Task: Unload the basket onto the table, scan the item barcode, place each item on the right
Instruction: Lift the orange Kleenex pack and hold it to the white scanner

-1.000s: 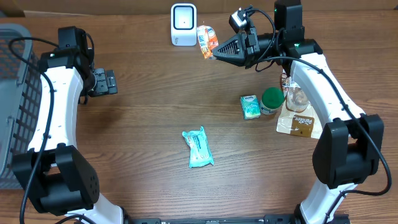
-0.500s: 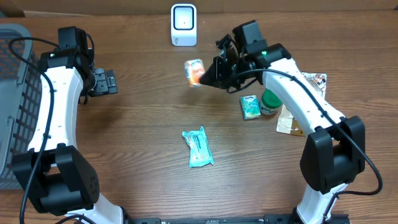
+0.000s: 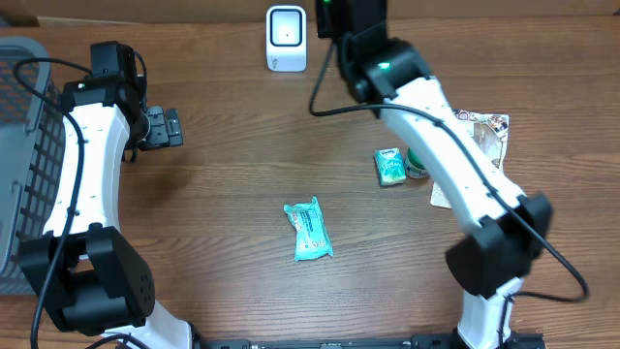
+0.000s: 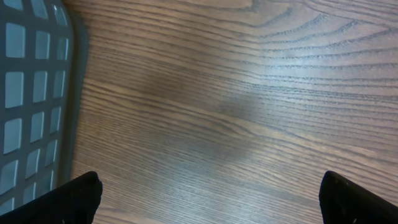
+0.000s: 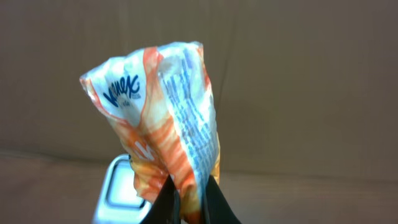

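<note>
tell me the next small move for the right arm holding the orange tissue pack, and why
Probably shift the tissue pack sideways until it sits squarely before the scanner. The right gripper is shut on its lower end, and in the wrist view the scanner peeks out low and left behind the pack, so they look misaligned.

We see the tissue pack (image 5: 155, 112), a crumpled white-and-orange plastic packet with blue Kleenex lettering, upright in the air, its lower end pinched by the right gripper (image 5: 189, 202). Just behind and below it sits the white scanner (image 3: 286, 37) (rounded, with a dark-framed window), near the far edge of the table (image 3: 242, 145).
</note>
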